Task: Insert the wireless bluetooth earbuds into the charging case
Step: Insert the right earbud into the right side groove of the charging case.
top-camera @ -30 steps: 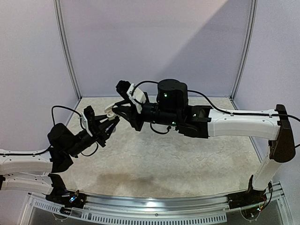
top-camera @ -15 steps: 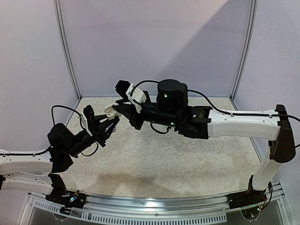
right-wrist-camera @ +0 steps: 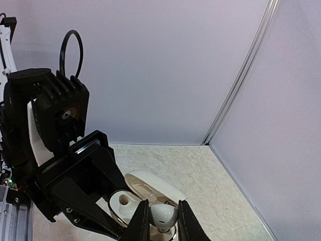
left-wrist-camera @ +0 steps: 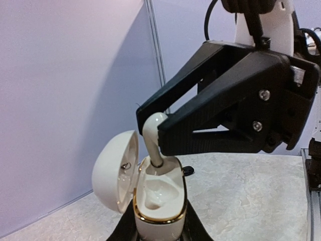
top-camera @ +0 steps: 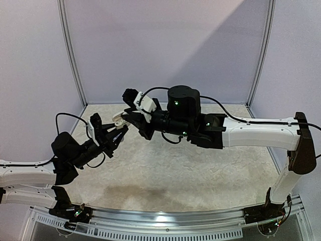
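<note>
Right gripper (right-wrist-camera: 160,223): jaws pinched on the head of a white earbud (left-wrist-camera: 155,150), stem pointing down. From the left wrist view, the stem tip is at the mouth of the far slot of the charging case (left-wrist-camera: 158,203), touching or just entering. It isn't seated, as the head sits well above the gold rim.

Left gripper (left-wrist-camera: 158,233): clamped round the bottom of the case. It holds the case upright and off the table (left-wrist-camera: 251,201), presenting it to the right arm. From the top view, both arms meet in mid-air over the back left of the table.

Case: lid (left-wrist-camera: 113,173) is hinged fully open to one side and nothing is in it. The near slot (left-wrist-camera: 153,196) is a bare white cavity with no bud.

Progress, my read: about halfway through the first insertion. The case is open and held, and the bud is picked and lined up.

Left to do:
- push this bud down until it drops flush
- let go
- fetch the second bud for the near slot

I can't find a second bud in any view. There's a small dark blob behind the case, but I can't tell what it is.
</note>
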Available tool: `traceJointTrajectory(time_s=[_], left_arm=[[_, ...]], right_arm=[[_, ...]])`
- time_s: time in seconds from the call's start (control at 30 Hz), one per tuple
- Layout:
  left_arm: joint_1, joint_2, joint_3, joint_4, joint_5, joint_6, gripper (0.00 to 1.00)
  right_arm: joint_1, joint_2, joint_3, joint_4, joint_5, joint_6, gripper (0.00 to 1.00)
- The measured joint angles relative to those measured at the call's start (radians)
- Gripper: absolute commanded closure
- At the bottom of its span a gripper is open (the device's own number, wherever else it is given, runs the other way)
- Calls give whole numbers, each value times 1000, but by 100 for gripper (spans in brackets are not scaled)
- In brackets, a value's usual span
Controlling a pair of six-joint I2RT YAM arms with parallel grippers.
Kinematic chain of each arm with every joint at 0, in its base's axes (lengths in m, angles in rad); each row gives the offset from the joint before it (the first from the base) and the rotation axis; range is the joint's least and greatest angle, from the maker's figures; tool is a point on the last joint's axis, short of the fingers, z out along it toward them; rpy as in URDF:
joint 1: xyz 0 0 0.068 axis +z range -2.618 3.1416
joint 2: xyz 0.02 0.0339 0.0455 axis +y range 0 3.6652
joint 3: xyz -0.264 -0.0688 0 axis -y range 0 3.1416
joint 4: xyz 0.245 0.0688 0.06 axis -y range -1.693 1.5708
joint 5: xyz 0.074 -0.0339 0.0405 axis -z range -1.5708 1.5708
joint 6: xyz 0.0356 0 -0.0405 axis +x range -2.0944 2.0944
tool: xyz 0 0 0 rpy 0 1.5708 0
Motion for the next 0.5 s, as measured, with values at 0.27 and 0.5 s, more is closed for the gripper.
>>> traceJointTrajectory(time_s=[0.27, 0.5], left_arm=[[0, 0, 0, 4, -3, 0, 100], [2, 0, -1, -9, -7, -1, 100]], right_arm=[[0, 10, 0, -10, 5, -16, 76], [5, 16, 0, -10, 11, -21, 80]])
